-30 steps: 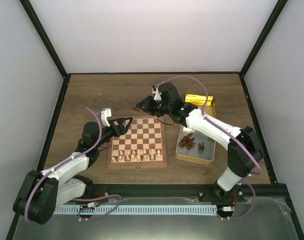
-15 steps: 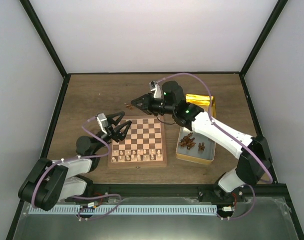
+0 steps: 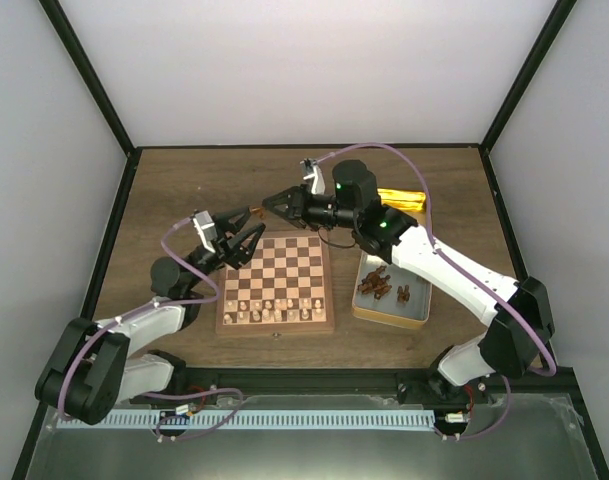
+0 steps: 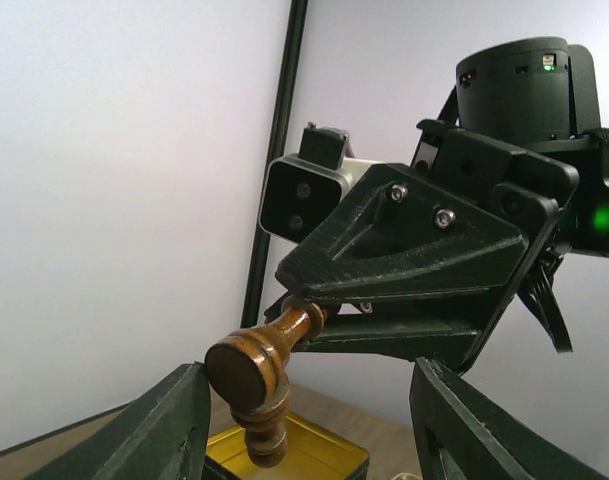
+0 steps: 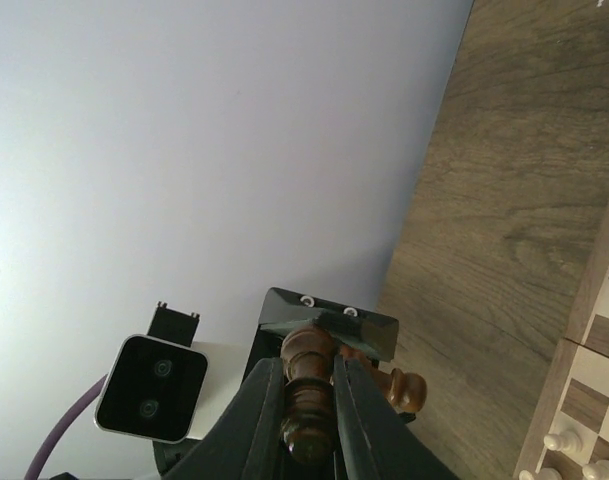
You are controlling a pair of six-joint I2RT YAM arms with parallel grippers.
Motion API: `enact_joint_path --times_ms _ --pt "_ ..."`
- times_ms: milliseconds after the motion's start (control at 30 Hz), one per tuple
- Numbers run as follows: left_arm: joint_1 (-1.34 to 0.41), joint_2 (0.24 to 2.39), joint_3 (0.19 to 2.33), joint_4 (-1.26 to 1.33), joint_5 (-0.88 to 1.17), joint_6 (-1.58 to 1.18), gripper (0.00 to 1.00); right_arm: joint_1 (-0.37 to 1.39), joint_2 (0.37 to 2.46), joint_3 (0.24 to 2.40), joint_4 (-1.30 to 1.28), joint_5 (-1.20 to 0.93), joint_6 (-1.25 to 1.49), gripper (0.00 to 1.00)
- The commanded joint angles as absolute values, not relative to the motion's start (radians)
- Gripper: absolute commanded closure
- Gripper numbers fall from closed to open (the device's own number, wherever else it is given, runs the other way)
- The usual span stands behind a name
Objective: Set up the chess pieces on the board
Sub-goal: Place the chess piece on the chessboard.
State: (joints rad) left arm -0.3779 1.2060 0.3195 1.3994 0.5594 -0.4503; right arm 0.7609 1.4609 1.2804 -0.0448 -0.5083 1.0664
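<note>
Brown chessman pinched by right fingers; left fingers agape around it; tin beyond.

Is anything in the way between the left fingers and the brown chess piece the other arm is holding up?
No, nothing visible. The right fingers hold the brown chess piece up in the air, with its round base pointing toward the left fingers. Those stand apart, with only open air between them and the piece.
</note>
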Motion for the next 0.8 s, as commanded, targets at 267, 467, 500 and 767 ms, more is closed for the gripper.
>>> enact_joint_path --times_ms 267,467,500,767 --pt "-0.383 1.276 0.354 1.425 0.597 -0.47 0.45 0.77 1.437 1.312 -0.02 -0.559 1.052 0.96" --pt "-0.383 1.28 0.367 1.427 0.588 -0.476 0.58 0.77 1.434 1.307 -0.018 -0.562 1.052 0.96" --pt "-0.383 1.28 0.368 1.427 0.584 -0.476 0.59 0.771 1.434 1.308 -0.02 -0.56 1.053 0.96" --pt "-0.382 1.279 0.366 1.419 0.558 -0.476 0.86 0.77 1.44 1.311 -0.024 -0.547 1.046 0.96"
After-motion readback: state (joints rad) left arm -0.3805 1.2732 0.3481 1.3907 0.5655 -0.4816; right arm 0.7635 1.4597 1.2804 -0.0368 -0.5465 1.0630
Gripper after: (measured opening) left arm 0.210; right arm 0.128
